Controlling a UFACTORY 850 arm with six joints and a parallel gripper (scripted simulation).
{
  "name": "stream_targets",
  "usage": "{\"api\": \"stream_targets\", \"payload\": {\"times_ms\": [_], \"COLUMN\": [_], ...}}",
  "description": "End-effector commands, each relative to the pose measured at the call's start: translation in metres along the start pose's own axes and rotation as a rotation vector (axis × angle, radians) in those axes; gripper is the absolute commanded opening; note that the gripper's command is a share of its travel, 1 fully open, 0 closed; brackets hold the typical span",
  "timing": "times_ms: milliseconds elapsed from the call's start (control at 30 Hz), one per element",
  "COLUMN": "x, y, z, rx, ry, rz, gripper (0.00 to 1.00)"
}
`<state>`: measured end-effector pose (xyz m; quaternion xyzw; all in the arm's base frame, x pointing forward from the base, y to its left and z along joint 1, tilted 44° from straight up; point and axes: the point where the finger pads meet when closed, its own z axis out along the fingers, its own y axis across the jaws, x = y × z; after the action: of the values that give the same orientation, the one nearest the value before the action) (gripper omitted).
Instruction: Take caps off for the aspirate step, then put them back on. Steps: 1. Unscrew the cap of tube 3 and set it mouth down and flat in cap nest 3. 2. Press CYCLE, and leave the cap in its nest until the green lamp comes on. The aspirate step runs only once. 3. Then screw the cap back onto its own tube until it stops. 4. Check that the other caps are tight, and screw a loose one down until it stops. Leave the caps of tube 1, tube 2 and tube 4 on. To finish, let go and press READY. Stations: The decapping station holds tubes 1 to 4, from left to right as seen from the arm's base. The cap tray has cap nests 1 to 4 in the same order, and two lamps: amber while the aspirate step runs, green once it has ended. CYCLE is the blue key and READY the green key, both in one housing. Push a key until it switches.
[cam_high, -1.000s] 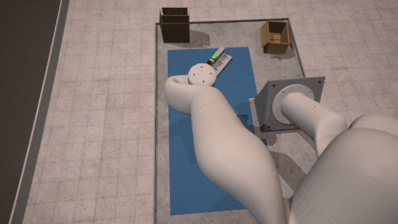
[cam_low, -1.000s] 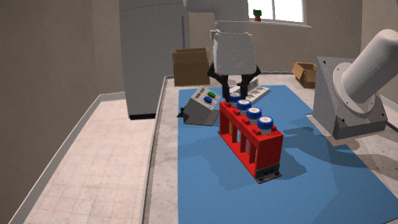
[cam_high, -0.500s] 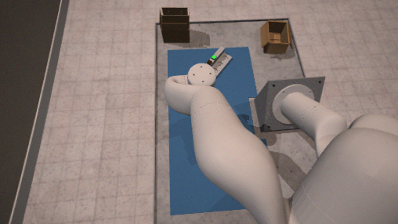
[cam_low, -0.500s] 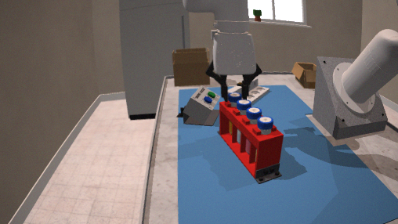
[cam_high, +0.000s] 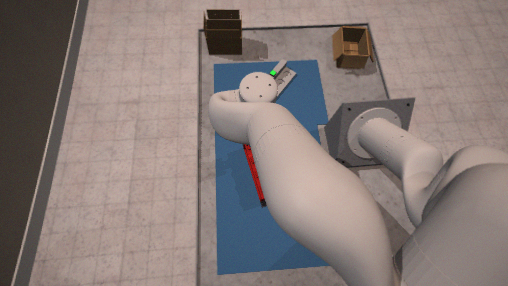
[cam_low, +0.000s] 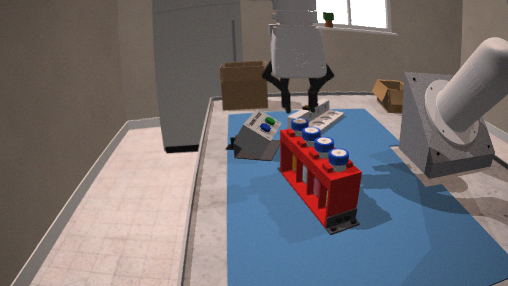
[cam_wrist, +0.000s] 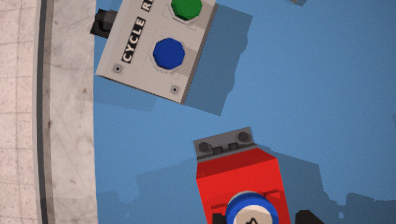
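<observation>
The red decapping station (cam_high: 256, 172) (cam_low: 345, 192) (cam_wrist: 240, 175) holds four tubes. Blue caps sit on tube 1 (cam_low: 339, 156), tube 2 (cam_low: 324, 144), tube 3 (cam_low: 311, 133) and tube 4 (cam_low: 300, 124) (cam_wrist: 252, 212); their tightness cannot be told. My gripper (cam_low: 300, 108) (cam_wrist: 262, 218) is partly open and empty, pointing down just above the cap of tube 4, a finger on each side. The cap tray (cam_high: 292, 77) (cam_low: 340, 114) shows empty nests; the rest is hidden. The green lamp (cam_high: 273, 73) is lit. The blue CYCLE key (cam_low: 265, 127) (cam_wrist: 169, 53) and green READY key (cam_low: 270, 121) (cam_wrist: 186, 6) show.
The grey key housing (cam_low: 245, 140) (cam_wrist: 145, 80) stands left of the station's far end in the exterior view. A tall brown box (cam_high: 224, 42) (cam_low: 244, 92) and a smaller open box (cam_high: 351, 57) (cam_low: 392, 100) stand at the back. The arm hides much of the station in the top view.
</observation>
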<state>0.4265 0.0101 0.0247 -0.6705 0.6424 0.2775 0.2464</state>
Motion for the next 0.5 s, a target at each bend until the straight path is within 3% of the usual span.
{"api": "stream_targets", "payload": {"times_ms": [0,100,133,267,333,467], "x": [0.0,0.0,0.008,0.032,0.048,0.056], "y": [-0.001,-0.001,-0.003,-0.009,-0.014,-0.016], "z": [-0.012,-0.013,-0.013,-0.013,-0.013,-0.013], "rx": [0.001,0.001,0.001,0.001,0.001,0.001], "ry": [0.0,0.0,0.0,0.0,0.0,0.0], "rz": [-0.001,-0.001,0.083,0.326,0.326,0.326], "gripper": [0.46,0.46,0.0,0.0,0.0,0.0]}}
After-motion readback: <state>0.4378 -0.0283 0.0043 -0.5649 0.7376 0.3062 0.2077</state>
